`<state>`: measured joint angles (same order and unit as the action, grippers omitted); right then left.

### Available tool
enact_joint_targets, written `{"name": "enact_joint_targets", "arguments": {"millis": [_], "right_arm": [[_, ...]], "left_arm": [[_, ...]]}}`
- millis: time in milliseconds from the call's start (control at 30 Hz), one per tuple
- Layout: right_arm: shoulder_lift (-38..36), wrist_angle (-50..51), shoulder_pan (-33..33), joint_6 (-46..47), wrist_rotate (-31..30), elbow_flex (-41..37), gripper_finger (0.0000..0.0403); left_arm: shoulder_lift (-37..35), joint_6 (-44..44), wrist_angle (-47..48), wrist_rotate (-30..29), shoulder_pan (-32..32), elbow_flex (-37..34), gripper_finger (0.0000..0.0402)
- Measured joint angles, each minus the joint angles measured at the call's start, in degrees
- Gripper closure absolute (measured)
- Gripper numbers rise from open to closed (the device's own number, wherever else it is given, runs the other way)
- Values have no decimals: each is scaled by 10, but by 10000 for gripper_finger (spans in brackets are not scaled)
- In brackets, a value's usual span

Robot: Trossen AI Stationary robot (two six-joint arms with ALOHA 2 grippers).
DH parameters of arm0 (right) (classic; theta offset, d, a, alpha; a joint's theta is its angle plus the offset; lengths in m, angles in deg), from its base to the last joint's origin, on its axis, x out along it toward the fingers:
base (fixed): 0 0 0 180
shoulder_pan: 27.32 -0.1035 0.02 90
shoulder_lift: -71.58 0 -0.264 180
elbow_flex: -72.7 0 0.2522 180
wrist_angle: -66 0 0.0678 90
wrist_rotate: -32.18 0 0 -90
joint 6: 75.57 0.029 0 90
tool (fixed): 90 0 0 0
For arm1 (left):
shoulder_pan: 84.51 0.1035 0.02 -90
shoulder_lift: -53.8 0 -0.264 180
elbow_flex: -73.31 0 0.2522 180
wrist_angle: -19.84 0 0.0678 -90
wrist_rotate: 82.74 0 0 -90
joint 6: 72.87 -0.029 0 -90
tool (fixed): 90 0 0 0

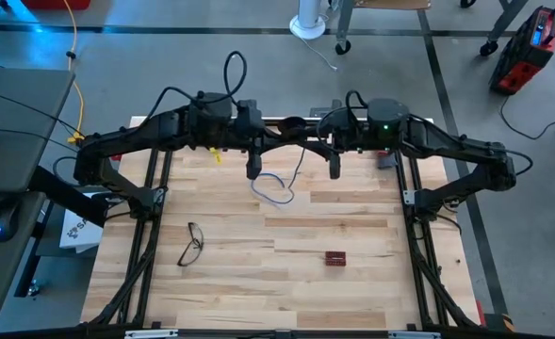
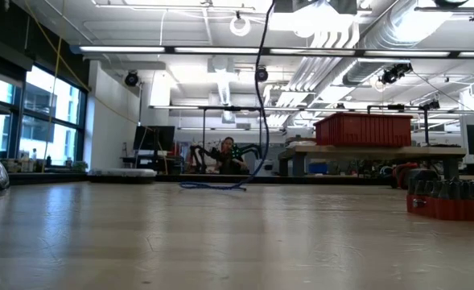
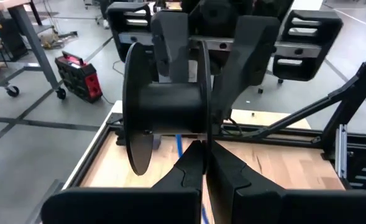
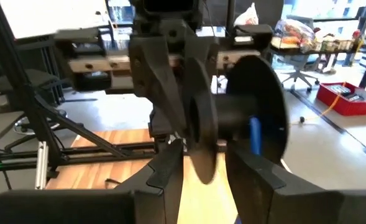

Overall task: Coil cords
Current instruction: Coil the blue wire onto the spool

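Note:
A black spool [image 3: 164, 106] with two round flanges hangs high over the table's far middle, between my two arms. The cord, a thin blue cable [image 1: 275, 188], lies in a loose loop on the table below. One strand of it [image 2: 262, 97] rises to the spool. My left gripper [image 3: 200, 163] comes level from the table's left and is shut at one flange. My right gripper [image 4: 210, 163] comes level from the right and is open. Its fingers stand on either side of that same flange [image 4: 202, 124]; whether they touch it I cannot tell. My left gripper pinches the thin rim of one flange [image 3: 204, 138] between its shut fingertips, coming level from the table's left. That flange stands edge-on to the fingers. The spool is lifted clear of the table, its axis lying level and across the line of the fingers.
Eyeglasses [image 1: 192, 243] lie at the near left of the wooden table. A small dark-red box [image 1: 334, 257] sits at the near right. Dark frame rails [image 1: 145, 235] run along both table sides. A person [image 2: 227, 153] sits far off in the room behind.

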<state>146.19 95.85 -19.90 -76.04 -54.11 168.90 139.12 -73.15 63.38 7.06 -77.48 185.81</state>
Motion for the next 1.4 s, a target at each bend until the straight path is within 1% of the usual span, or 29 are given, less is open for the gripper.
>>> {"name": "enact_joint_targets", "arguments": {"millis": [267, 467, 633, 1133, 1400], "right_arm": [[0, 0, -4, -11, -6, 0, 293], [-20, 2, -3, -26, -18, 0, 293], [-33, 8, -3, -26, -33, 0, 293], [-30, 8, -26, -15, -31, 0, 293], [-28, 14, -27, -10, -42, 0, 293]], "left_arm": [[-1, -9, 4, -5, 1, 0, 401], [-5, -29, 35, -34, 3, 0, 401], [-10, -19, 39, -35, 6, 0, 401], [-10, -14, 31, -30, 6, 0, 401], [-10, -14, 30, -30, 6, 0, 401]]}}
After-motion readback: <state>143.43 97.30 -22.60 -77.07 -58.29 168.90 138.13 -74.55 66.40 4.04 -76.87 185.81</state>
